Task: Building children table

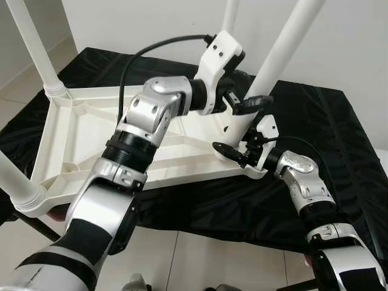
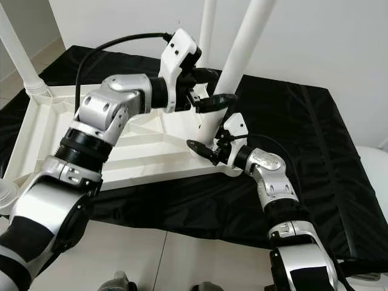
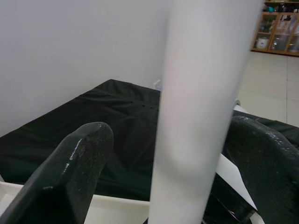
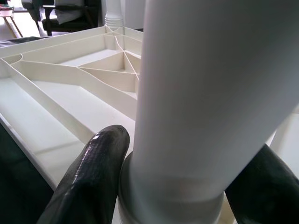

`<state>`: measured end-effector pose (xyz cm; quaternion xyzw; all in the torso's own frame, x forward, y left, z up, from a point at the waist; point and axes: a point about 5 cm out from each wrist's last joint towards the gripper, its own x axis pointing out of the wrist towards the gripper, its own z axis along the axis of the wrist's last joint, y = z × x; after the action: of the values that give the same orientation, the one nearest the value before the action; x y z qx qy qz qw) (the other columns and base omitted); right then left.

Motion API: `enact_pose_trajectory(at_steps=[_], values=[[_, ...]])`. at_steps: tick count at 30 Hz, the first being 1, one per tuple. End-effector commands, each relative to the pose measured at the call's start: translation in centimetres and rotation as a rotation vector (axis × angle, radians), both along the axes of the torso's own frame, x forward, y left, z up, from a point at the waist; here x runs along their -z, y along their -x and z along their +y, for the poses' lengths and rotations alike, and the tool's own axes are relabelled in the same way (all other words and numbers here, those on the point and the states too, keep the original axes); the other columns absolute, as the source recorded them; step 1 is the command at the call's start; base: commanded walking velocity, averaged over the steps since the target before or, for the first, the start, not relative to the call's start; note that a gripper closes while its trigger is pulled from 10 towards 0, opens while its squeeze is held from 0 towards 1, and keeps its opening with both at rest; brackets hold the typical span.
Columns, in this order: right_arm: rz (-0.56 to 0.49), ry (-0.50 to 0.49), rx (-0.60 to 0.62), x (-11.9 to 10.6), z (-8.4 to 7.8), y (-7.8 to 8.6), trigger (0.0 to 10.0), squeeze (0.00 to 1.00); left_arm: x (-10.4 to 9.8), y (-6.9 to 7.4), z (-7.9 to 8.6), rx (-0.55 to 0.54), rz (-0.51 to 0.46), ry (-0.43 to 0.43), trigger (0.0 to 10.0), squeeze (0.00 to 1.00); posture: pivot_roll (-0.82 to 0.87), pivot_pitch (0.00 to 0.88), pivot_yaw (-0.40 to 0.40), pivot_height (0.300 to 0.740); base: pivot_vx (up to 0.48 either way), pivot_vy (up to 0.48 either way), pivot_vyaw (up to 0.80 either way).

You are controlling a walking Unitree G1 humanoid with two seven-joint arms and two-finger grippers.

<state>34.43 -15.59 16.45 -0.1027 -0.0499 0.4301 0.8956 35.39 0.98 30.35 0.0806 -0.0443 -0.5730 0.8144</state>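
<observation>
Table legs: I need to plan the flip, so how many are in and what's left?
Three legs stand in the upturned tabletop. The fourth leg is in hand: left hand above, right hand at its base. Seating it looks unfinished.

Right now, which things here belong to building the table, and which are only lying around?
Belong to the job:
- upturned white tabletop
- white leg at its near right corner, with both grippers around it: left gripper higher, right gripper near the base
- other fitted legs

Just there:
- black cloth under the tabletop
</observation>
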Motion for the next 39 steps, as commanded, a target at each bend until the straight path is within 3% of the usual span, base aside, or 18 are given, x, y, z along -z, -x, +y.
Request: enact_pose_trajectory(at_steps=[1,9,10,12,13,16,17,31,32,33,34,35,39], values=[[-0.022,0.019,-0.012,-0.4,0.0,-0.1,10.0,0.0,-0.4,-0.6,0.0,-0.117,-0.012,0.012,10.0,0.0,-0.03,0.0,-0.032,0.74,0.0,0.0,0.0],[-0.018,0.041,-0.029,0.0,0.3,0.1,10.0,0.0,-0.6,-0.9,-0.8,-0.117,0.021,0.004,10.0,0.0,-0.02,0.0,-0.036,0.74,0.0,0.0,0.0],[-0.016,0.042,-0.032,0.0,0.3,0.1,10.0,0.0,-0.6,-1.0,-0.9,-0.12,0.025,0.0,6.5,0.0,-0.03,0.0,-0.035,0.74,0.0,0.0,0.0],[-0.014,0.042,-0.034,0.0,0.3,0.1,10.0,0.0,-0.6,-1.1,-1.0,-0.122,0.026,-0.004,6.5,0.0,-0.03,0.0,-0.035,0.74,0.0,0.0,0.0],[-0.015,0.046,-0.036,0.0,0.4,0.1,10.0,0.0,-0.6,-1.2,-1.1,-0.124,0.029,-0.007,4.1,0.0,-0.03,0.0,-0.035,0.74,0.0,0.0,0.0],[-0.015,0.046,-0.036,0.0,0.4,0.1,10.0,0.0,-0.6,-1.2,-1.1,-0.124,0.029,-0.007,4.1,0.0,-0.03,0.0,-0.035,0.74,0.0,0.0,0.0],[-0.017,0.049,-0.036,0.0,0.4,0.1,10.0,0.0,-0.7,-1.2,-1.2,-0.124,0.031,-0.006,0.0,0.0,-0.03,0.0,-0.035,0.74,0.0,0.0,0.0],[-0.019,0.06,-0.028,0.0,0.2,0.0,10.0,0.0,-1.4,-1.1,-1.2,-0.097,0.016,0.014,0.0,0.0,-0.03,0.0,-0.039,0.74,0.0,0.0,0.0],[-0.02,0.059,-0.028,0.0,0.1,0.0,10.0,0.0,-1.5,-1.2,-1.1,-0.101,0.008,0.007,0.4,0.0,-0.03,0.0,-0.04,0.74,0.0,0.0,0.0],[-0.02,0.06,-0.028,0.0,0.1,0.0,10.0,0.0,-1.6,-1.2,-1.0,-0.103,0.002,0.003,4.7,0.0,-0.03,0.0,-0.04,0.74,0.0,0.0,0.0],[-0.02,0.06,-0.028,0.0,0.1,0.0,10.0,0.0,-1.6,-1.2,-1.0,-0.103,0.002,0.003,4.7,0.0,-0.03,0.0,-0.04,0.74,0.0,0.0,0.0],[-0.02,0.059,-0.027,-0.1,0.1,-0.1,10.0,0.0,-1.6,-1.2,-0.9,-0.102,-0.004,0.0,10.0,0.0,-0.03,0.0,-0.04,0.74,0.0,0.0,0.0],[-0.019,0.051,-0.022,-0.1,0.1,-0.1,10.0,0.0,-1.8,-1.1,-0.7,-0.094,-0.014,0.008,10.0,0.0,-0.03,0.0,-0.042,0.74,0.0,0.0,0.0]])
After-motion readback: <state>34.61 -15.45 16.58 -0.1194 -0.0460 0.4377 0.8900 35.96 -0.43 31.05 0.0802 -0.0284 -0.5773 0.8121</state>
